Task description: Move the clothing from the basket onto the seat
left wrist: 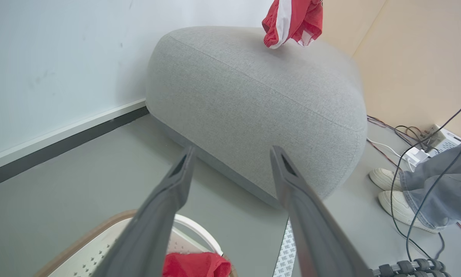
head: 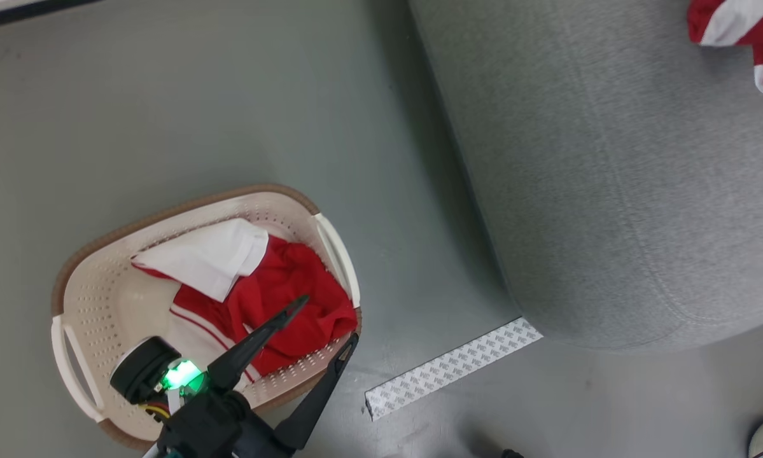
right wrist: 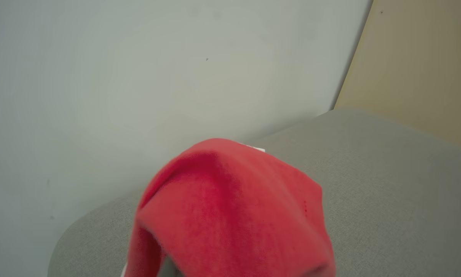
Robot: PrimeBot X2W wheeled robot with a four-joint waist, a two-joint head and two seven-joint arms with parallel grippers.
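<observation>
Above the basket (head: 95, 299)'s seat-side end, the left gripper (head: 329, 317) hangs empty with its jaws wide apart. The clothing (head: 279, 286) inside lies just below and ahead of its tips, heaped in that same half, so the left arm is nearer. Well away from the basket, over the seat (head: 610, 191), the right gripper is closed, its fingers hidden under a red garment (right wrist: 230, 207) it looks clamped on.

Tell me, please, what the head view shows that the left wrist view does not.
Head view, not left wrist: the white piece folded atop the red clothing in the basket. Left wrist, not head: a person's denim trouser leg and the beige wall. Both: the open left gripper over the basket, the grey seat, the tape strip, and a red-and-white garment over the seat.
</observation>
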